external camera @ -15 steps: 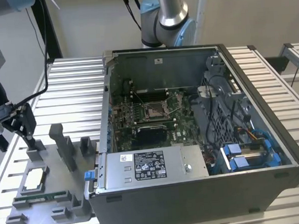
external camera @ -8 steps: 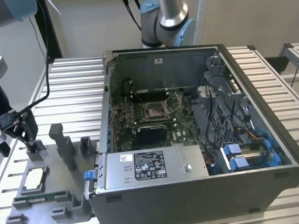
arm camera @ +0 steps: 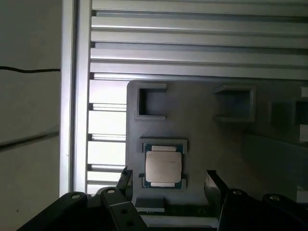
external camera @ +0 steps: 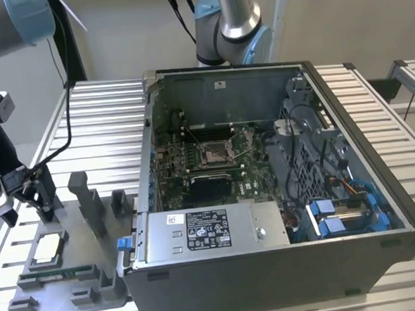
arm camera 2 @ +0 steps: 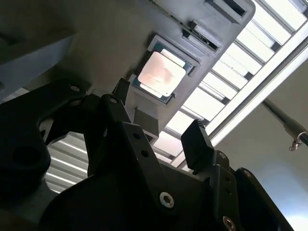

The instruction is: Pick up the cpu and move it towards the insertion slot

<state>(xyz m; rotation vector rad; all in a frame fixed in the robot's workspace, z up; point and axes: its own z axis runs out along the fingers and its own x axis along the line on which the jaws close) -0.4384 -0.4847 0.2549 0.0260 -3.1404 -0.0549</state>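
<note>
The cpu [external camera: 47,248] is a small square chip with a silvery top, lying flat in a recess of the grey holder tray [external camera: 95,275] at the exterior view's left. My gripper [external camera: 41,201] hangs just above the tray, open and holding nothing. In the first wrist view the cpu [arm camera: 163,166] lies beyond the two black fingertips [arm camera: 211,183], which stand wide apart and clear of it. In the second wrist view the cpu [arm camera 2: 161,76] also sits past my gripper [arm camera 2: 159,115]. The insertion slot [external camera: 216,153] is a square metal-framed socket on the motherboard inside the open computer case [external camera: 351,196].
A thin green memory stick [external camera: 56,274] lies in the tray next to the cpu. Grey upright posts [external camera: 90,201] rise from the tray between my gripper and the case. Everything rests on a slatted aluminium table [external camera: 99,120]. A power supply [external camera: 205,233] and blue-tabbed drive bays [external camera: 341,214] fill the case's near side.
</note>
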